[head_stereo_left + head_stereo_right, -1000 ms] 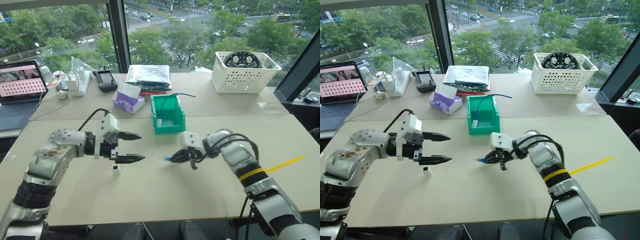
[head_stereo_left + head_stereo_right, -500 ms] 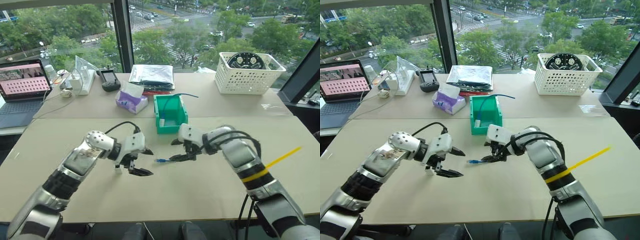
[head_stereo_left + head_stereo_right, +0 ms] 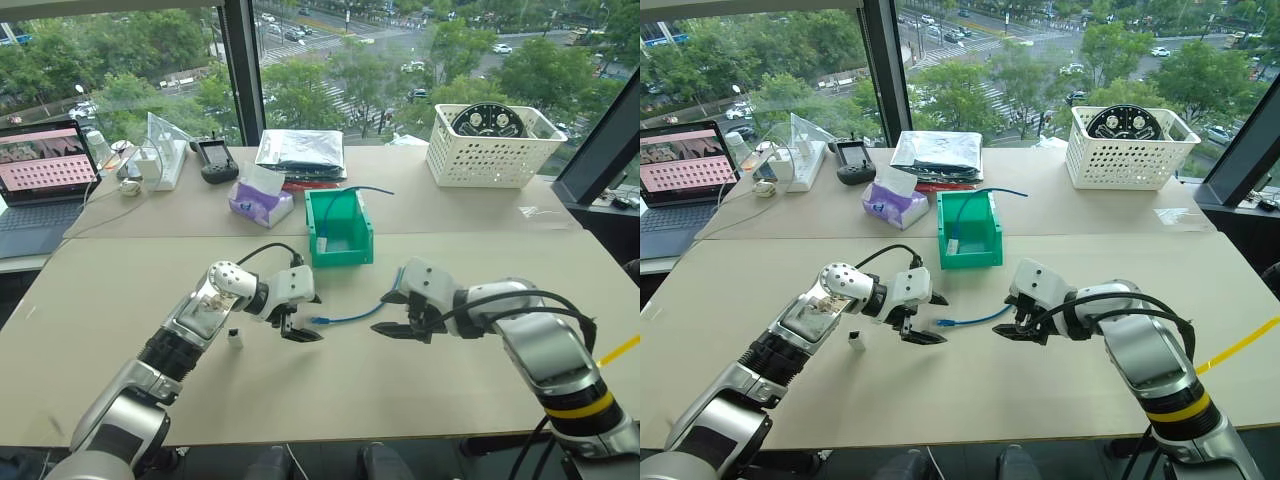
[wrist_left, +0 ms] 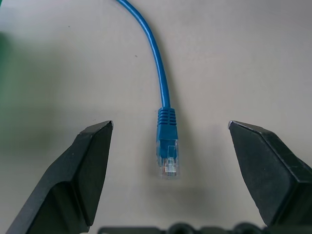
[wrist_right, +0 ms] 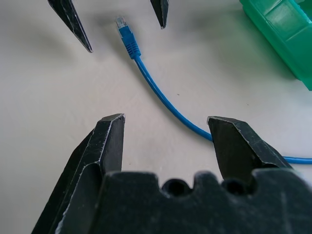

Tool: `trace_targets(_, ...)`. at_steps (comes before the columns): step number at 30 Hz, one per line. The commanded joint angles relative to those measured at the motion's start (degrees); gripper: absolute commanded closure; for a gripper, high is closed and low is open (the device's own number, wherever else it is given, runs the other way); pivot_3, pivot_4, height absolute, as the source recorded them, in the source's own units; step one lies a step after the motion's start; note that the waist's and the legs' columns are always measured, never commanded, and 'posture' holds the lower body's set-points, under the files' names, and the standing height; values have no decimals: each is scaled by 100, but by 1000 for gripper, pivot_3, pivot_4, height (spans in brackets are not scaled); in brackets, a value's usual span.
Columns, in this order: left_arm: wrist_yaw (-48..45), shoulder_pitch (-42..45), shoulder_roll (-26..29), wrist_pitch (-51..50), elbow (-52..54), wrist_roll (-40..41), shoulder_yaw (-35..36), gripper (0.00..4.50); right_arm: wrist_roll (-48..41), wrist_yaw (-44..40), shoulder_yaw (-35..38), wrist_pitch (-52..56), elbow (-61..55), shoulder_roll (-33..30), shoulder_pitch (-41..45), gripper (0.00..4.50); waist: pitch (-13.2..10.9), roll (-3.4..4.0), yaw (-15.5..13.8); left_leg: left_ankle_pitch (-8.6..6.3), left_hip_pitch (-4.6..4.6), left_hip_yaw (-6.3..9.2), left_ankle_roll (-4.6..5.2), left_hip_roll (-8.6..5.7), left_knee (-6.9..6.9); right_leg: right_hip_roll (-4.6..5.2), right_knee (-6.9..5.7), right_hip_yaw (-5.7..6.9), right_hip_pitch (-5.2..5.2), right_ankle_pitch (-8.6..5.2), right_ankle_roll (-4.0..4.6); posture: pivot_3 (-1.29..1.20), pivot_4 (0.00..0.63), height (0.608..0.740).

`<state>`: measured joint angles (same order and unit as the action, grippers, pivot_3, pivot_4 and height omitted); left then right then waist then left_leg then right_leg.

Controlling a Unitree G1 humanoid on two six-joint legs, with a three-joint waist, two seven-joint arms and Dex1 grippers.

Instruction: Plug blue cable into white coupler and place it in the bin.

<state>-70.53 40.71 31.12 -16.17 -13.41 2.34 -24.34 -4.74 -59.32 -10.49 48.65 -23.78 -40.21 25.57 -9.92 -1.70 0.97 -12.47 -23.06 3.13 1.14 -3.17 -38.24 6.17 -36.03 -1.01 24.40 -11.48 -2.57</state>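
Black fingers of the left tool (image 4: 168, 141) stand spread around the clear plug of the blue cable (image 3: 350, 317) – not gripping it; the right tool (image 3: 397, 315), released, flanks the cable's other end. The cable lies flat on the table (image 3: 330, 390) – the white coupler (image 3: 234, 339) left of it, the bin (image 3: 339, 228) behind

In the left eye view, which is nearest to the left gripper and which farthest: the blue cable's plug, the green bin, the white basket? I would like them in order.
From the left gripper:
1. Blue cable's plug, on the table just beside the fingertips.
2. Green bin, behind it, mid-table.
3. White basket, far back on the right.
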Motion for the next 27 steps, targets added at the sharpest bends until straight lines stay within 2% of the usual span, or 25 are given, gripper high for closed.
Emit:
trace_targets(1, -138, 287, -29, 172, -284, -116, -4, 1065, -215, 188, 261, 270, -454, -171, -45, 1210, 0, 0, -16, 0, -3, 0, 0, -1, -3, 0, 0, 0, 0, 0, 0, 0, 150, 727)
trace_targets(8, -349, 326, 43, 343, -571, -329, -42, 3513, -571, 446, 425, 760, -791, -430, -189, 1210, 0, 0, -26, -1, -12, 6, 2, -2, -14, 2, 2, 5, 0, 0, -1, 0, 150, 727)
trace_targets(11, -336, 247, -56, 296, -438, -208, 55, 4489, -877, 586, 638, 1093, -959, -356, -322, 1210, 0, 0, -27, -1, -12, 7, 2, 0, -16, 2, 2, 5, -1, -1, -3, 0, 150, 727)
trace_targets(15, -281, 197, -280, -163, -68, 221, 359, 4497, -1555, 833, 1298, 1898, -1280, 54, -597, 1210, 0, 0, -32, -2, -17, 12, 3, -1, -21, 2, 1, 7, -1, -7, -12, 0, 150, 727)
trace_targets(20, 175, 142, -816, -837, 533, 851, 848, 4497, -2498, 1206, 3066, 4119, -1832, 1744, -1156, 1210, 1, 0, -65, -9, -30, 31, 14, 1, -49, 2, -4, 21, -6, 0, -1, 0, 150, 727)
trace_targets(24, 725, -12, -1197, -1259, 981, 942, 880, 4497, -3159, 1629, 3729, 4385, -1947, 2484, -1754, 1210, 2, 1, -102, -10, -24, 28, 16, -6, -55, 5, -5, 15, -12, 4, -8, 0, 150, 727)
trace_targets(27, 756, -215, -1190, -1392, 1384, 946, 694, 4497, -3606, 2246, 4228, 4385, -1882, 3230, -1779, 1210, 3, 3, -27, -10, -18, 22, 16, -2, -54, 4, -6, 9, -9, 4, -10, 0, 150, 727)
